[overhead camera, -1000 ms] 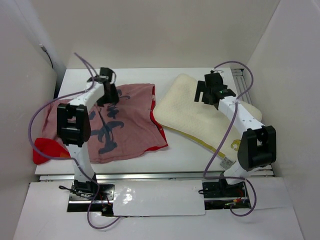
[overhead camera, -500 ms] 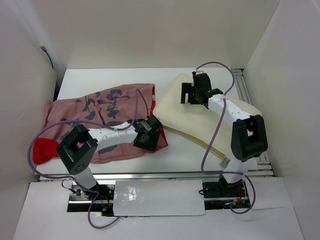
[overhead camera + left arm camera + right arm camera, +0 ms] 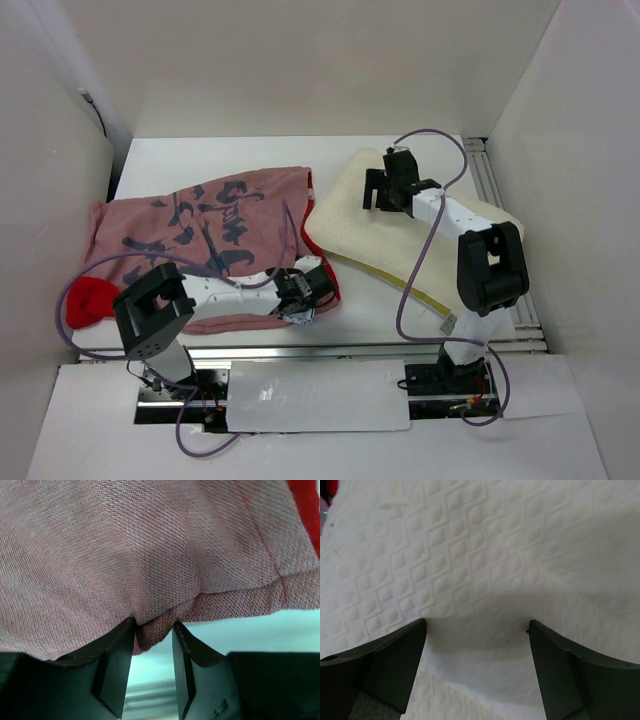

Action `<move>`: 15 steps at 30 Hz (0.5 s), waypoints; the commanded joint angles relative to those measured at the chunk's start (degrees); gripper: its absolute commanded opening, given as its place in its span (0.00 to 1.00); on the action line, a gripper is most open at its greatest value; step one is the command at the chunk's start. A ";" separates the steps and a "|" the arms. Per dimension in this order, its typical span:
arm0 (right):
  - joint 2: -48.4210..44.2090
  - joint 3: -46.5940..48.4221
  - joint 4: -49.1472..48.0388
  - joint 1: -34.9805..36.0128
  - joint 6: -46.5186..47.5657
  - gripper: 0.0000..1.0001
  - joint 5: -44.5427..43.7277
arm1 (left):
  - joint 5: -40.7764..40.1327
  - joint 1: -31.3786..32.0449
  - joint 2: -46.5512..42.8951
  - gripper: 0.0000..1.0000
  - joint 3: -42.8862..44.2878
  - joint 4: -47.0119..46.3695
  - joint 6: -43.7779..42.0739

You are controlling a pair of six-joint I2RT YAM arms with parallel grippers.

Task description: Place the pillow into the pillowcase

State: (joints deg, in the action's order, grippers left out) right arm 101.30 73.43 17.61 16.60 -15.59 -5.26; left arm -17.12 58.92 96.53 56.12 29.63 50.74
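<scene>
The pillowcase (image 3: pixel 200 230) lies flat on the left of the table, faded pinkish-red side up with dark markings; a bright red corner (image 3: pixel 85 300) shows at near left. My left gripper (image 3: pixel 303 293) is at its near right corner. In the left wrist view its jaws (image 3: pixel 152 635) are nearly closed on a small fold of the pillowcase hem (image 3: pixel 150 580). The cream quilted pillow (image 3: pixel 365 240) lies at right, beside the case. My right gripper (image 3: pixel 378 193) is open wide, its tips pressed on the pillow's far left part (image 3: pixel 470 555).
White walls enclose the table on three sides. A metal rail (image 3: pixel 330 350) runs along the near edge and another (image 3: pixel 488 170) along the far right. Purple cables loop over both arms. The pillow's yellowish edge (image 3: pixel 400 290) faces the near side.
My left arm swung from the far edge of the pillowcase to its near right corner and closed on the hem. My right gripper shifted slightly left on the pillow.
</scene>
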 commanded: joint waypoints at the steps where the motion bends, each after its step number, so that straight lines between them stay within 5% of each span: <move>1: 0.83 -0.83 0.24 -1.22 -1.81 0.90 -7.92 | 6.57 2.96 -0.02 0.48 -10.49 7.54 9.98; 13: -3.47 -3.73 3.66 -9.66 -4.98 0.93 -12.15 | 8.27 11.84 -14.17 0.40 -11.39 22.91 15.43; 15: -4.00 -2.33 3.66 -8.26 -4.44 0.93 -12.67 | 5.19 11.84 -17.60 0.50 -8.23 28.61 15.97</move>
State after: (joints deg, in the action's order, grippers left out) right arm 99.42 69.84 18.63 7.49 -20.97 -13.32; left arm -12.25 70.22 83.53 44.86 44.01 64.53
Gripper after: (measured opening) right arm 0.929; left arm 0.474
